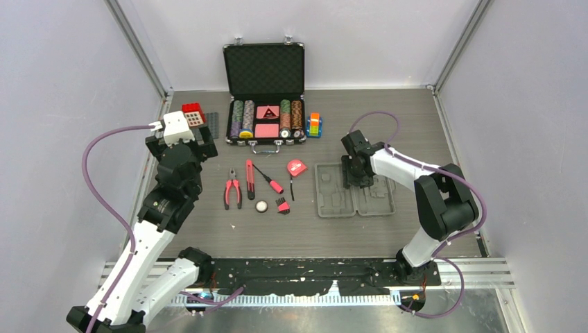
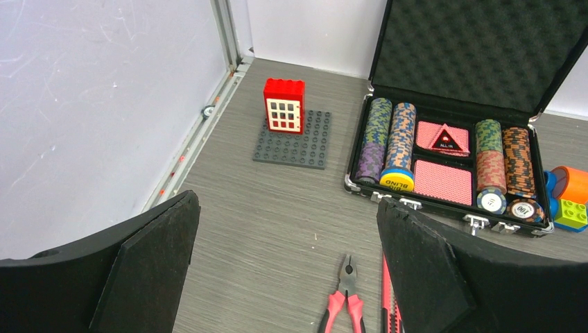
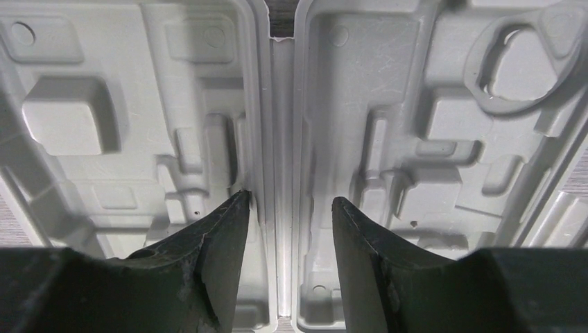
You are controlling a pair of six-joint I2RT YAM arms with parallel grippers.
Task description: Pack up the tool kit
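The tool kit's grey case [image 1: 333, 198] lies open and flat right of centre, its moulded slots bare. My right gripper [image 1: 358, 182] hovers low over it. In the right wrist view its fingers stand apart, astride the hinge strip [image 3: 282, 139] between the two halves, gripper [image 3: 289, 199] open and holding nothing. To the case's left lie the pliers [image 1: 232, 189], knife [image 1: 249, 179], screwdriver [image 1: 269, 179] and tape measure [image 1: 297, 167]. My left gripper [image 1: 182, 149] hangs wide open and empty left of the tools; in its wrist view the gripper [image 2: 288, 202] frames the pliers [image 2: 347, 291].
A black poker-chip case [image 1: 229, 83] stands open at the back centre. A red window brick [image 1: 193, 114] on a dark baseplate sits back left, coloured bricks [image 1: 314, 125] right of the chip case. A small white ball [image 1: 261, 206] and a red-black piece [image 1: 282, 205] lie below the tools.
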